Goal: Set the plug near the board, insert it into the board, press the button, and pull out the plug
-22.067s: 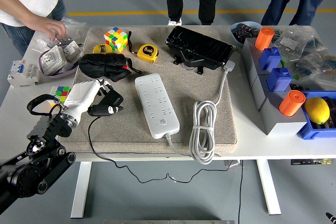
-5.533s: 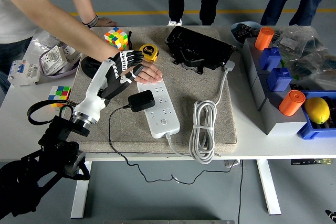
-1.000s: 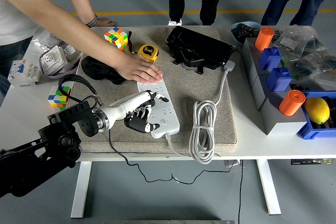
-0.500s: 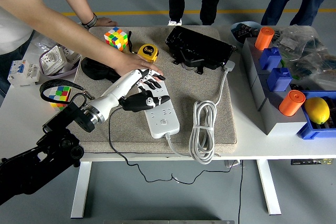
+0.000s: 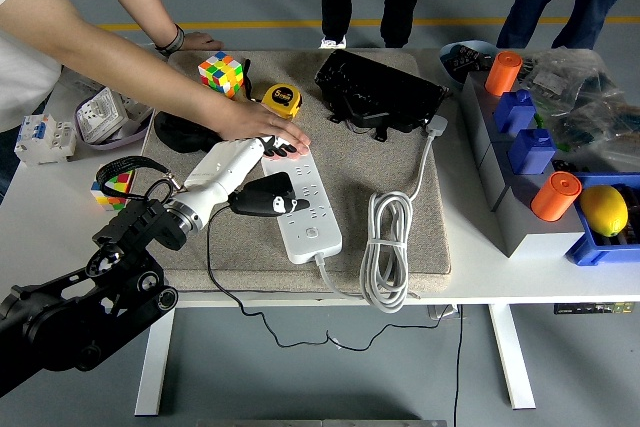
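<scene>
The white power board lies on the grey mat, its button at the near end. My left hand reaches in from the lower left and is shut on the black plug, which sits at the board's left edge. I cannot tell whether its pins are in a socket. The plug's thin black cable trails off the table's front edge. A person's hand presses down on the board's far end, right next to my fingers. My right hand is out of view.
A Rubik's cube, yellow tape measure, black pouch and black case lie behind the board. The board's coiled white cord lies to its right. Grey and blue bins stand at the far right.
One second ago my left hand was low at the board's near end by the button. It then rose toward the middle, and now holds the plug at the board's left edge.
</scene>
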Controlling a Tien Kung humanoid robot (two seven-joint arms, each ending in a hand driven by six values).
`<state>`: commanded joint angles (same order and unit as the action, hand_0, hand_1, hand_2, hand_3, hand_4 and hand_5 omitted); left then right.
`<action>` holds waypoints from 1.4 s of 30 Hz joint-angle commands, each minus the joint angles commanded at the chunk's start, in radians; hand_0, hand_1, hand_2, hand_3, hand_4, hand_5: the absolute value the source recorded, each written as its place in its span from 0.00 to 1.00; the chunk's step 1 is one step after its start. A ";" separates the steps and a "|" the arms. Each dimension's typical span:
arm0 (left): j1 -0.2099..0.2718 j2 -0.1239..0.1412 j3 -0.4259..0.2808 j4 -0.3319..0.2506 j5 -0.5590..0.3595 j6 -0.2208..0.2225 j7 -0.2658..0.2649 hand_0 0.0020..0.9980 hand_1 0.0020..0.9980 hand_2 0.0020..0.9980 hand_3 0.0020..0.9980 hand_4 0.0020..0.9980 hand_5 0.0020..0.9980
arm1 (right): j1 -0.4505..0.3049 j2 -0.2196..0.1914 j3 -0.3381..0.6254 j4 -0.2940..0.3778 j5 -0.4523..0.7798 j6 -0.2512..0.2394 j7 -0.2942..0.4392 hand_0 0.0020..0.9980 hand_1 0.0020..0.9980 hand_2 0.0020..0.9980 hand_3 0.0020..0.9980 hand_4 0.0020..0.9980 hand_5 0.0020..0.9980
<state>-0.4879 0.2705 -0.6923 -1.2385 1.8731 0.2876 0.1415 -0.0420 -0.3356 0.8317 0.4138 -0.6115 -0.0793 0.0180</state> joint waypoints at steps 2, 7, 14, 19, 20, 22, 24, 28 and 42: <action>-0.007 -0.007 0.004 0.026 0.019 0.008 0.009 0.67 0.71 0.74 0.76 1.00 0.49 | 0.001 0.000 0.001 0.001 0.000 0.000 0.001 0.61 0.64 0.66 0.55 0.97 0.44; -0.020 -0.017 0.013 0.064 0.040 0.008 0.026 0.66 0.70 0.73 0.76 1.00 0.49 | 0.001 0.002 0.007 0.002 -0.001 -0.001 0.002 0.61 0.64 0.66 0.55 0.97 0.44; -0.030 -0.024 0.025 0.102 0.054 0.005 0.042 0.61 0.67 0.69 0.74 1.00 0.47 | -0.001 0.002 0.012 0.004 -0.003 -0.004 0.007 0.61 0.64 0.66 0.55 0.97 0.44; -0.033 -0.028 0.033 0.120 0.059 0.014 0.048 0.51 0.61 0.61 0.66 0.99 0.33 | -0.001 0.003 0.012 0.005 -0.003 -0.005 0.009 0.61 0.64 0.65 0.55 0.97 0.44; -0.034 -0.029 0.034 0.123 0.062 0.016 0.050 0.51 0.61 0.61 0.66 0.99 0.33 | -0.001 0.003 0.012 0.004 -0.003 -0.005 0.009 0.61 0.64 0.65 0.55 0.97 0.44; -0.036 -0.030 0.035 0.129 0.068 0.018 0.053 0.39 0.57 0.58 0.61 0.94 0.26 | 0.000 0.002 0.011 0.005 -0.004 -0.005 0.009 0.61 0.64 0.66 0.55 0.97 0.44; -0.039 -0.032 0.039 0.136 0.068 0.022 0.053 0.39 0.57 0.58 0.61 0.94 0.26 | 0.000 0.003 0.014 0.005 -0.003 -0.006 0.010 0.61 0.64 0.66 0.55 0.97 0.44; -0.043 -0.036 0.043 0.145 0.061 0.034 0.046 0.36 0.54 0.56 0.58 0.92 0.26 | 0.000 0.003 0.016 0.006 -0.004 -0.006 0.012 0.61 0.64 0.66 0.55 0.97 0.44; -0.056 -0.050 0.054 0.167 0.040 0.049 0.036 0.30 0.50 0.53 0.55 0.87 0.24 | 0.001 0.002 0.018 0.008 -0.008 -0.008 0.015 0.61 0.64 0.65 0.55 0.97 0.44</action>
<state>-0.5437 0.2203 -0.6385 -1.0717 1.9128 0.3368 0.1779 -0.0412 -0.3335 0.8497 0.4217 -0.6193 -0.0873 0.0335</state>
